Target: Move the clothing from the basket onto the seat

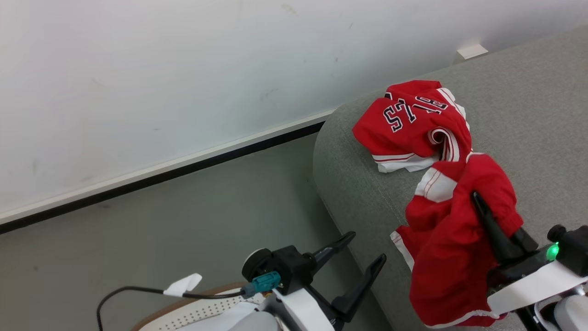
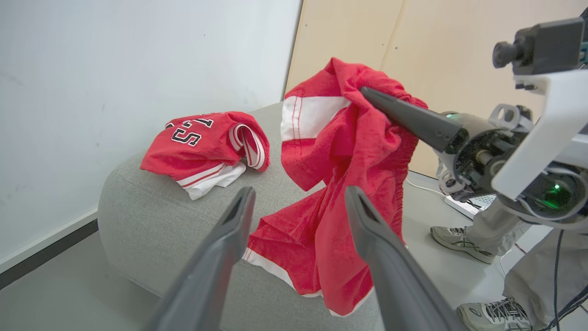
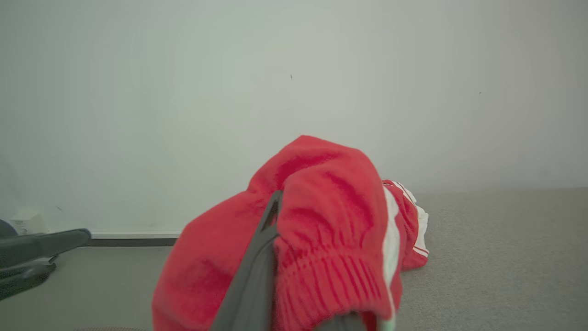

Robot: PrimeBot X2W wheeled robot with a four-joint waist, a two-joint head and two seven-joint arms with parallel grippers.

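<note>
Right gripper (image 1: 482, 211) clamped on red shorts (image 1: 450, 248), 4 o'clock, hanging at seat (image 1: 528, 115) edge. Jersey (image 1: 409, 124) on seat, 2 o'clock. Left gripper (image 1: 366, 248) spread wide, empty. Risk: release here, shorts slide off rounded edge onto floor (image 1: 206, 220).

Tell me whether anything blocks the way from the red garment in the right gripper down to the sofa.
Nothing visible does. The right gripper holds the red garment over the sofa at its front edge, with bare fabric beneath. The jersey lies farther back on the seat, apart from the drop spot.
</note>
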